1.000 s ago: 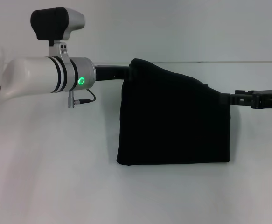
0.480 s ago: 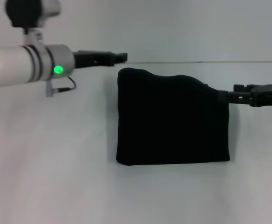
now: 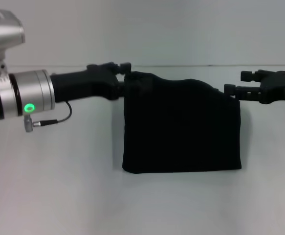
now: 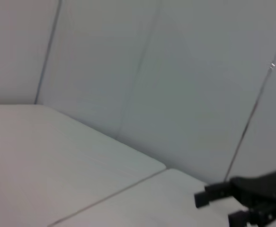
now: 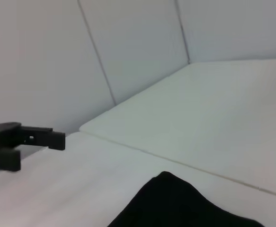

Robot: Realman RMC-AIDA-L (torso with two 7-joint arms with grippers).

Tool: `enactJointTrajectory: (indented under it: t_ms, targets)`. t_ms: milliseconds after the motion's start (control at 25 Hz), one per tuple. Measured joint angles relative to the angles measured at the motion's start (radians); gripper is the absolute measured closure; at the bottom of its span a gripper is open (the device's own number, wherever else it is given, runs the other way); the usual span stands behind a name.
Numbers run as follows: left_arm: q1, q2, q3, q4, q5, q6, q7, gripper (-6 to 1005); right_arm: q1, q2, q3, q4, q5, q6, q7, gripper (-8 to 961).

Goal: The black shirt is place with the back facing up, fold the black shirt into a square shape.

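The black shirt lies folded into a rough square on the white table, its far edge slightly humped; no lettering shows. My left gripper hovers at the shirt's far left corner, open and holding nothing. In the right wrist view the left gripper appears off to the side, clear of the shirt's corner. Just past the far right corner, my right gripper is open and empty. The left wrist view shows the right gripper with its fingers spread apart.
The white table stretches around the shirt on all sides. Its far edge meets a plain grey panelled wall just behind both grippers.
The right gripper has risen slightly. The left arm has risen higher, its gripper now level with the shirt's far left corner.
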Motion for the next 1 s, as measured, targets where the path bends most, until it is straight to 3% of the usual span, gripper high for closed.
enactJointTrajectory:
  t_ms: [280,440,680,1000]
  targets:
    - [-0.018,0.002,0.031,-0.009,0.131,0.000,0.075,112,0.035,-0.002,-0.132,-0.142,-0.101,-0.018,0.060,68]
    - [-0.032,0.004,0.037,0.020,0.221,0.001,0.071,111,0.067,-0.004,-0.150,-0.170,-0.177,-0.021,0.134,68]
    - [-0.026,0.005,0.029,0.042,0.226,0.011,0.069,111,0.076,0.019,-0.151,-0.171,-0.202,-0.010,0.150,68]
    - [-0.020,0.005,0.028,0.034,0.231,0.001,0.073,111,0.054,0.022,-0.145,-0.163,-0.196,-0.012,0.139,69]
